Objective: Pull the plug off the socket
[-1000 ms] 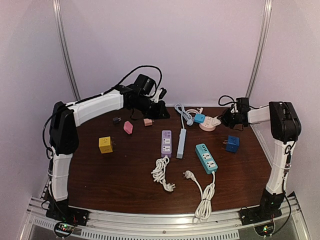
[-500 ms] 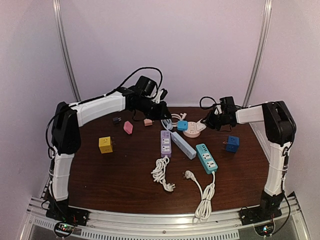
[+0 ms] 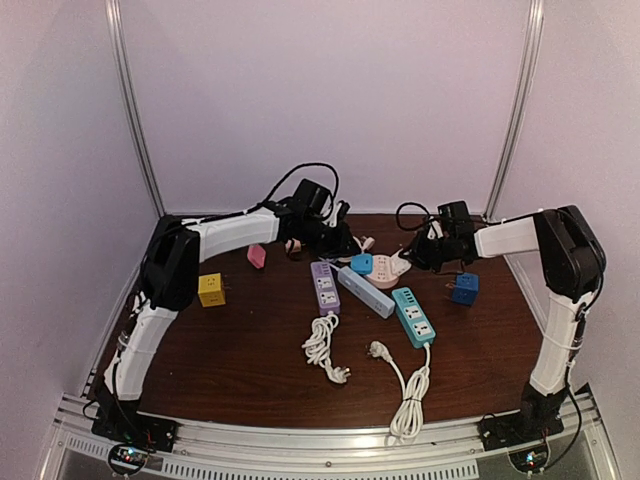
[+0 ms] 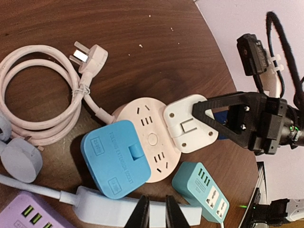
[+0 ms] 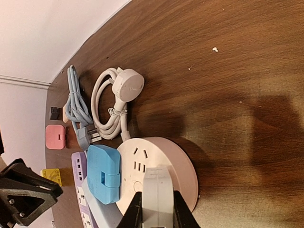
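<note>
Clamping with the right gripper [image 5: 157, 211] on the white plug [image 4: 187, 126], one finger pressing on each side of its body. Sitting seated in the round pink socket [image 4: 147, 118], on the side toward the right arm, with the blue plug [image 4: 116, 159] occupying the opposite side. Lying on the table [image 4: 142, 28] toward its far middle, between the two arms, the socket's own white cord [image 4: 38, 95] coiling just beside it.

Hovering with the left gripper [image 4: 156, 213], fingers nearly together, low over the pale-blue power strip [image 4: 109, 209] just beside the socket; not showing whether anything is pinched there.

Judging the step in hand as grasp secured, extraction not yet made. Calling next for a straight pull along the pins, away from the socket's face. Risking, with the light socket unbraced, dragging it along rather than separating; probably needing the left gripper to press it down.
</note>
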You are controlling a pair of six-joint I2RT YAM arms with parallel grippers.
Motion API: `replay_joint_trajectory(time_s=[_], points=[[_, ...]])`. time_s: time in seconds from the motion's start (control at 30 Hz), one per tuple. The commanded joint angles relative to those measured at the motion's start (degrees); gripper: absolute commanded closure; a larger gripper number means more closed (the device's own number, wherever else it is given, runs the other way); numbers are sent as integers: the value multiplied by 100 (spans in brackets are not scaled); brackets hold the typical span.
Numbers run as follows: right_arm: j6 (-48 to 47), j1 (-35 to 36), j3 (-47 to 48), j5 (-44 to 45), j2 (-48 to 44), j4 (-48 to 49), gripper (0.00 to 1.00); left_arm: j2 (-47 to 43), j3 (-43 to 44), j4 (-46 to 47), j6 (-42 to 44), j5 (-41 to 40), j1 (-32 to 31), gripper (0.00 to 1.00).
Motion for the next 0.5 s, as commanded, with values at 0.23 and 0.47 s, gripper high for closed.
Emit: replay_joint_trajectory(time_s=[0.23, 0.47], points=[[37, 174, -442, -6, 22, -194, 86, 719, 750, 589, -481, -200, -177, 88], [62, 175, -547, -113, -14, -152, 73, 899, 754, 445, -472, -313, -196, 88]])
